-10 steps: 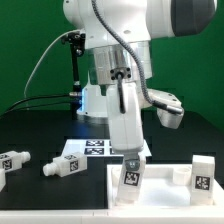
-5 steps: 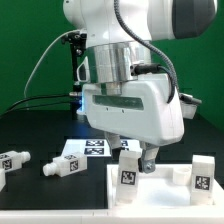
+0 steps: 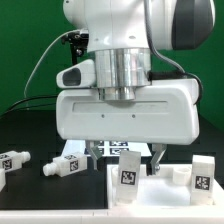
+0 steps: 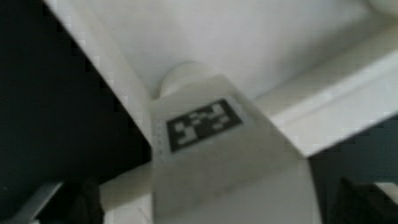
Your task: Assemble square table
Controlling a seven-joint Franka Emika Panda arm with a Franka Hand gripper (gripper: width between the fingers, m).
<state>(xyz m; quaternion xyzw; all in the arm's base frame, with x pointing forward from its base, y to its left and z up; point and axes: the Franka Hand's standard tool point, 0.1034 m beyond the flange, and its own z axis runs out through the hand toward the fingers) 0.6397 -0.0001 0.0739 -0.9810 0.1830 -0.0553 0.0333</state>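
Low in the centre of the frame, the Franka arm's gripper (image 3: 125, 160) hangs over the white square slab (image 3: 165, 192) of the table being assembled. Its fingers (image 3: 155, 160) are spread wide on either side of an upright tagged leg (image 3: 128, 170) and grip nothing. The wrist view shows dark fingertips well out to each flank of the leg, with a gap on both sides. The leg stands at the slab's near corner, lower centre of the frame. A second leg (image 3: 201, 172) stands at the lower right. One spare leg (image 3: 62, 166) and another spare leg (image 3: 12, 162) lie on their sides on the black table at lower left, and the marker board (image 3: 98, 150) shows just behind the slab. The likeliest trouble appears to be the leg's seating, since neither view shows how firmly it sits in the slab. If it is only partly home, it could lean or drop out once nothing steadies it. The jaws straddle the leg closely enough that a retreat off the vertical, or a twist of the wrist, might let a finger clip its top and tip it, or drag the light slab across the table. A shifted slab could then leave the remaining corners out of place for the spare legs.
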